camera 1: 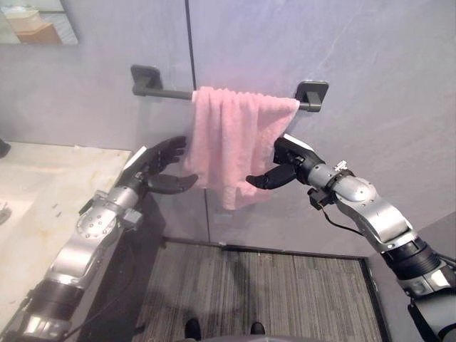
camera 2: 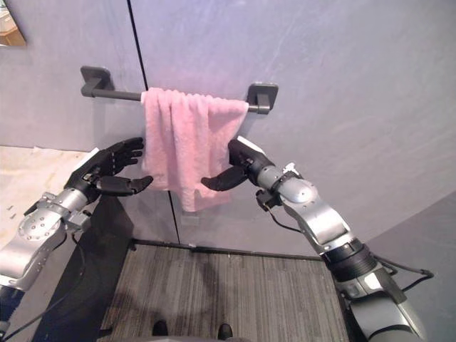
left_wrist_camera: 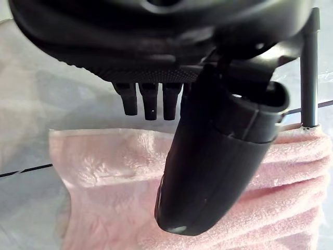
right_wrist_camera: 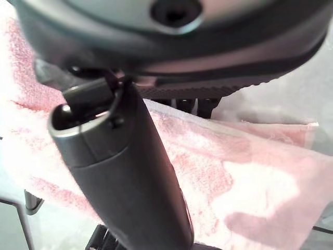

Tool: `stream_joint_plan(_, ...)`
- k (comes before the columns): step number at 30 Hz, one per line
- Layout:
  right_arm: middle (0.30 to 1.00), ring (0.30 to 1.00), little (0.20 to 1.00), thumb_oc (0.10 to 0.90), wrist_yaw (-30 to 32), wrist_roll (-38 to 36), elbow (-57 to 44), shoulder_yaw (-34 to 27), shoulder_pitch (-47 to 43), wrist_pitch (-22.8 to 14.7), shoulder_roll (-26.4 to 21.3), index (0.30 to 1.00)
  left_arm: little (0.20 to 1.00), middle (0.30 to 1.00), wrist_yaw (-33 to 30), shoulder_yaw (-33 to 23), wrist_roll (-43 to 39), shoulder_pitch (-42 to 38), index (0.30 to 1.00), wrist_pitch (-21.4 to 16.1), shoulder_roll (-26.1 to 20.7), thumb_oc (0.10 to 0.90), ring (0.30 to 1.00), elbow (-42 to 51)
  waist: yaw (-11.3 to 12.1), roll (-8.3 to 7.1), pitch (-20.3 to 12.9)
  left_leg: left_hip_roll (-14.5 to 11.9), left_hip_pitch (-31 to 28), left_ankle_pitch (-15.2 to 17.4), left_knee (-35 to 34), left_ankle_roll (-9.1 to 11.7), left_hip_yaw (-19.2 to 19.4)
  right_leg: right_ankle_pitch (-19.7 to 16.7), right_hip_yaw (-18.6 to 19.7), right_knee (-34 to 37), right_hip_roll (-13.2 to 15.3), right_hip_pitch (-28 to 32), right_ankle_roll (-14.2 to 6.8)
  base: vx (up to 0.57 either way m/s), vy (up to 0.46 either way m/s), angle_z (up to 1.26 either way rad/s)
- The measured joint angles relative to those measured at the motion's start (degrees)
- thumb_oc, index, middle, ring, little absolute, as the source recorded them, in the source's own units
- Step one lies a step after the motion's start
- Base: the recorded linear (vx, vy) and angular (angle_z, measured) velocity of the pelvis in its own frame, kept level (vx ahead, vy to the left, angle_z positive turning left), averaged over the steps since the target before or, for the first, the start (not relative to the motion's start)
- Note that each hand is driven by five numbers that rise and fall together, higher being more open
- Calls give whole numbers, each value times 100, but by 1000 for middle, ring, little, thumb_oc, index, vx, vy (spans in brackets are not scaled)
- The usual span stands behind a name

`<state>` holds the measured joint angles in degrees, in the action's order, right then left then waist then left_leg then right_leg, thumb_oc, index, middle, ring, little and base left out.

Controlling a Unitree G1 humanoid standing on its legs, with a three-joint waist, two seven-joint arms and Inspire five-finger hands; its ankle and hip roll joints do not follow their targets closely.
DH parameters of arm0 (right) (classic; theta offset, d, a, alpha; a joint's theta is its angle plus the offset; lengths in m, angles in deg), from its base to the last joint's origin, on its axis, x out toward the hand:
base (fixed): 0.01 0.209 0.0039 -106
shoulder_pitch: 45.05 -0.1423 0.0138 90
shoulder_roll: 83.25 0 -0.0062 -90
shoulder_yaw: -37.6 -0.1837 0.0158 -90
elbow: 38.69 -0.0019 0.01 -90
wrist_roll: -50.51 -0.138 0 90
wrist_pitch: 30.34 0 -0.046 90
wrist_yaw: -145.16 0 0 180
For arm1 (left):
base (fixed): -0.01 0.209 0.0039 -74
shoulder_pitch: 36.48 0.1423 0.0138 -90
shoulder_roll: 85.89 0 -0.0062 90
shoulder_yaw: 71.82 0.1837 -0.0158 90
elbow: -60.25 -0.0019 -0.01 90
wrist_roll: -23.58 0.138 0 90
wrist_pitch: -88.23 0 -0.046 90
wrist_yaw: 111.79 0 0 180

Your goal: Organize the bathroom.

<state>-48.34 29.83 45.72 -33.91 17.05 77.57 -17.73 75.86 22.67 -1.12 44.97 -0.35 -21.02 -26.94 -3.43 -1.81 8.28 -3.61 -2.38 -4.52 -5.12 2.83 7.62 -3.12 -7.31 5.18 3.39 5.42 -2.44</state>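
A pink towel (camera 1: pixel 235 142) hangs bunched over the right part of a dark towel bar (camera 1: pixel 167 92) on the grey wall. My left hand (camera 1: pixel 153 167) is open beside the towel's left edge, its fingers straight toward the cloth and its thumb held out below them. In the left wrist view the thumb (left_wrist_camera: pixel 218 166) stands in front of the towel (left_wrist_camera: pixel 104 172) without gripping it. My right hand (camera 1: pixel 288 160) is open at the towel's right edge, with its thumb (right_wrist_camera: pixel 125 172) reaching across the front of the cloth (right_wrist_camera: pixel 250 172).
A pale countertop (camera 1: pixel 43 192) lies at the left, with a dark cabinet side (camera 1: pixel 135 285) beneath it. A mirror corner (camera 1: pixel 35 21) shows at the top left. A grey striped mat (camera 1: pixel 263 292) covers the floor below the towel.
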Motion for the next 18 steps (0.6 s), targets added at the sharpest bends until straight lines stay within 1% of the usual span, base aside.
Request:
stream_joint_plan(3,900,900,900,800,21,0,-28,-33,45,78,0,900,900,900,-3,0,30,0,900,-9,0,800,900,0,-9,0,0,0,0,1,0,-1,8,0,11,0,1,-6,0,22,6,-2)
stream_joint_plan(4,900,900,900,800,78,-2,-143,-206,261,194,0,900,900,900,-16,-1,84,1,900,-24,-1,800,900,0,-10,-1,1,0,2,5,0,-5,18,0,27,0,1,-11,0,45,17,-3)
stream_joint_plan(5,900,900,900,800,110,-3,-150,-248,321,211,0,900,900,900,-34,-2,90,0,900,-24,-2,800,900,1,-25,-3,1,0,-1,9,0,-5,28,0,36,0,1,-17,0,64,34,-5)
stream_joint_plan(7,900,900,900,800,192,-35,-240,-539,708,279,5,900,900,900,-92,-8,130,6,900,-64,-5,800,900,3,-20,-5,2,1,-2,17,-1,-9,49,0,75,0,2,-22,0,32,29,-6)
stream_joint_plan(9,900,900,900,800,353,-85,-239,-683,952,443,5,900,900,900,-164,-76,249,10,900,-105,-9,800,900,3,-64,-19,11,1,-3,23,-1,-12,71,0,112,0,3,-35,0,14,24,-7)
stream_joint_plan(10,900,900,900,800,450,-188,-237,-721,1057,565,3,900,900,900,-218,-124,259,12,900,-124,-14,800,900,3,-127,-23,13,1,-3,25,-2,-13,80,-1,114,0,4,-38,1,16,27,-4)
stream_joint_plan(11,900,900,900,800,493,-294,-239,-761,1130,568,6,900,900,900,-246,-140,279,13,900,-134,-17,800,900,3,-177,-25,13,0,-6,29,-2,-13,103,-1,125,-1,4,-42,1,18,31,-4)
stream_joint_plan(16,900,900,900,800,689,-819,-238,-847,1356,781,14,900,900,900,-381,-169,288,19,900,-134,-51,800,900,3,-247,-29,15,-2,-7,38,-3,-12,135,-2,149,0,5,-46,-1,4,5,-2)
stream_joint_plan(17,900,900,900,800,741,-1008,-238,-848,1352,790,15,900,900,900,-379,-168,288,19,900,-134,-51,800,900,3,-246,-31,16,-2,-6,39,-3,-12,135,-2,149,0,5,-46,-1,0,0,0)
stream_joint_plan(18,900,900,900,800,812,-1377,-238,-848,1337,814,15,900,900,900,-378,-166,288,18,900,-137,-51,800,900,3,-243,-34,18,-2,-6,39,-3,-12,135,-2,148,0,4,-46,-1,0,0,0)
